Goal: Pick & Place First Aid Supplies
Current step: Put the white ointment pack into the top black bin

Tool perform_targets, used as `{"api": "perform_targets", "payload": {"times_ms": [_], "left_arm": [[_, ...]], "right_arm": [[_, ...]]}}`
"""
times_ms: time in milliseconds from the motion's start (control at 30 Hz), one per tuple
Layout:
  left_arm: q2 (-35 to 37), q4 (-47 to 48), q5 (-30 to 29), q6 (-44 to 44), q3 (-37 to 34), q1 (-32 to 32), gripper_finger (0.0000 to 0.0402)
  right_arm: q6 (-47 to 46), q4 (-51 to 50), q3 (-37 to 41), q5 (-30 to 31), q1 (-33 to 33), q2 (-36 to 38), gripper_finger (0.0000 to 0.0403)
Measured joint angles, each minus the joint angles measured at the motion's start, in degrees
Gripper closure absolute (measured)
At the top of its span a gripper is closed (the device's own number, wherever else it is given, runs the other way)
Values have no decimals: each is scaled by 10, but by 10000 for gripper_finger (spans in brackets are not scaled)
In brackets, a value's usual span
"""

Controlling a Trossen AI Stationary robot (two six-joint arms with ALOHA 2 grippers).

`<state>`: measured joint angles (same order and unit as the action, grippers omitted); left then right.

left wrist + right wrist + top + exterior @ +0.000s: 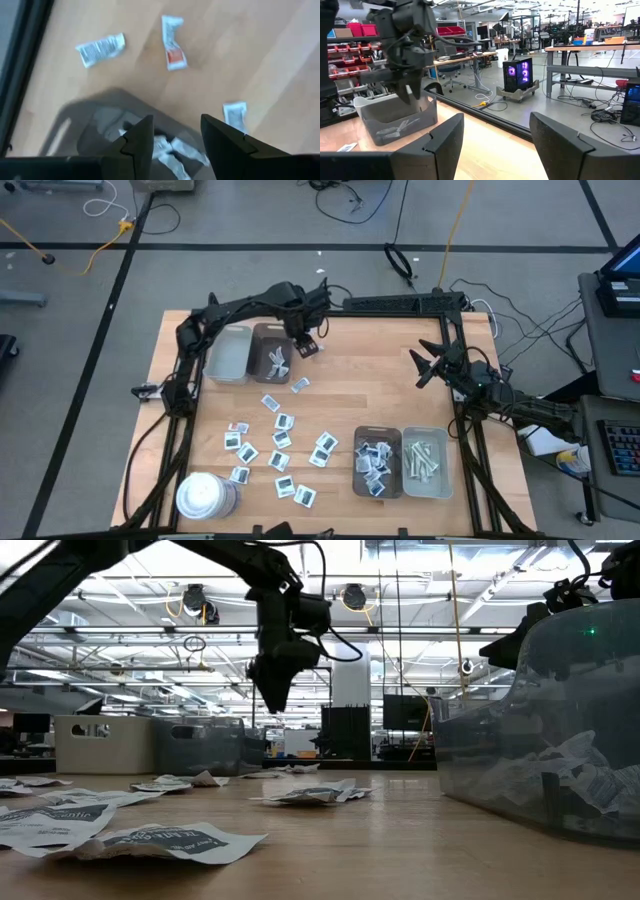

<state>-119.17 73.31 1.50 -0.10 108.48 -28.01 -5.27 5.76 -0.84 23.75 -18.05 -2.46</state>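
A pale wooden tabletop (350, 395) stands on a grey floor crossed by cables, with a workshop of benches and shelves behind it in the low view. Small flat white packets with dark-blue print (280, 442) lie scattered over the middle of the tabletop, and more fill the dark grey tray (378, 463) near the front edge, beside a lighter grey tray (426, 463) holding narrow pale wrapped strips (422, 458). The left tool (175, 137) hangs above the edge of a dark grey bin (272, 352) at the back, its fingers apart with nothing between them; the bin's contents are blurred in the wrist view, though a few wrapped strips seem to lie inside. A light grey tray (229, 354) touches that bin. The right tool (495, 137) waits raised at the right side, its fingers spread and bare. A large white round cylinder (203, 496) stands at the front left corner.
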Motion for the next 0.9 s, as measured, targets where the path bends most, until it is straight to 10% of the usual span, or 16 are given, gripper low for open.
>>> {"api": "perform_targets", "payload": {"times_ms": [900], "left_arm": [[-172, -10, -1, 16, 130, -3, 236]], "right_arm": [[0, 0, 0, 0, 0, 0, 181]]}}
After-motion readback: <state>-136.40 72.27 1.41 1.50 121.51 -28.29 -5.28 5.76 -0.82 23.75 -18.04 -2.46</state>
